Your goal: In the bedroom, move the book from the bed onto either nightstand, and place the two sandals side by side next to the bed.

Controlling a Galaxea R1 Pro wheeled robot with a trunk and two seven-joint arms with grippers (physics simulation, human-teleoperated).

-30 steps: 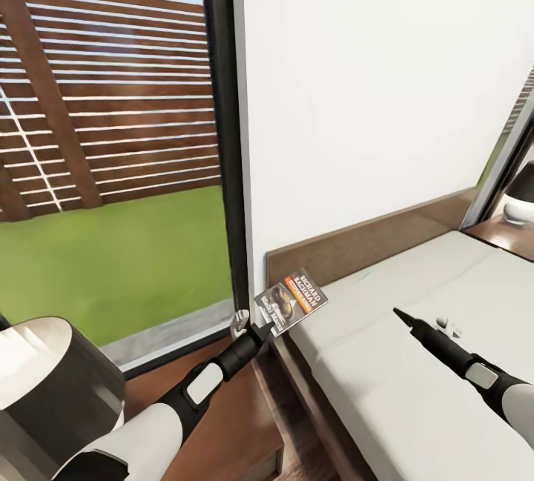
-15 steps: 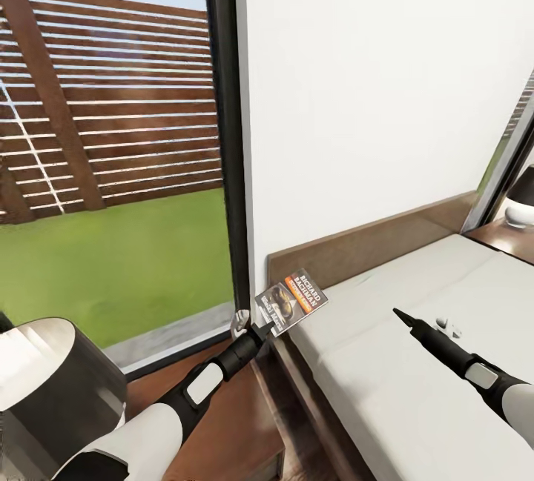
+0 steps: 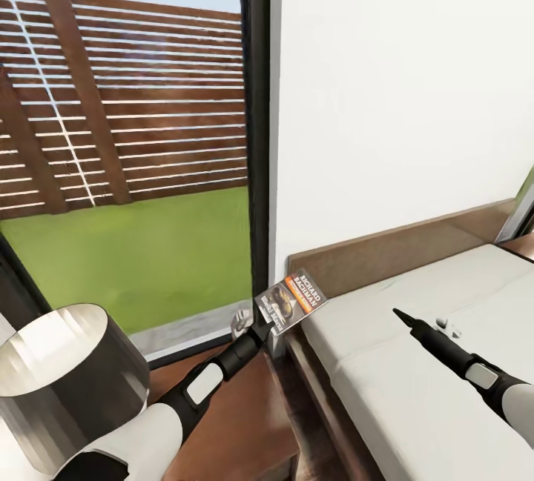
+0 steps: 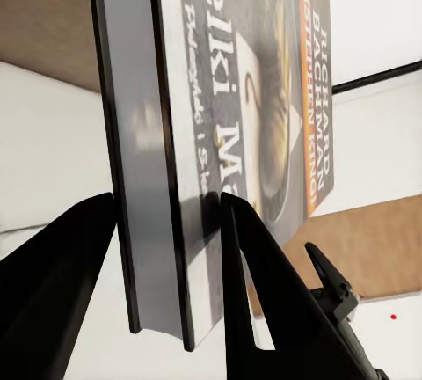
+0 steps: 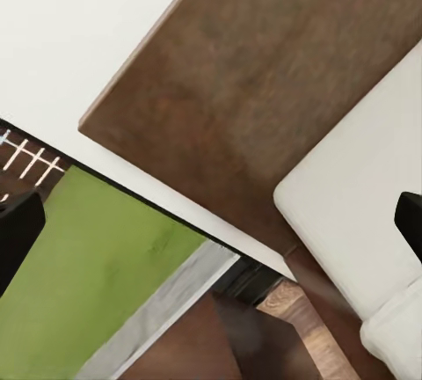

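My left gripper [image 3: 261,327] is shut on the book [image 3: 291,302], a thick hardcover with white lettering and an orange band, and holds it upright in the air. It hangs over the gap between the nightstand [image 3: 245,407] and the corner of the bed [image 3: 415,370]. The left wrist view shows the book [image 4: 229,134] pinched by its lower edge between the two black fingers [image 4: 264,292]. My right gripper [image 3: 400,314] hovers over the off-white mattress with its fingers [image 5: 18,230] spread wide and nothing between them. The sandals are out of view.
A lamp with a grey shade [image 3: 67,370] stands at the near left, on the nightstand side. A tall black-framed window [image 3: 256,133] looks out on grass and a slatted fence. The brown headboard [image 3: 400,244] runs along the white wall.
The whole picture has shifted right, so the camera has turned left; more of the lamp shows. The held book now sits slightly nearer the headboard's left end. Both grippers hold their pose.
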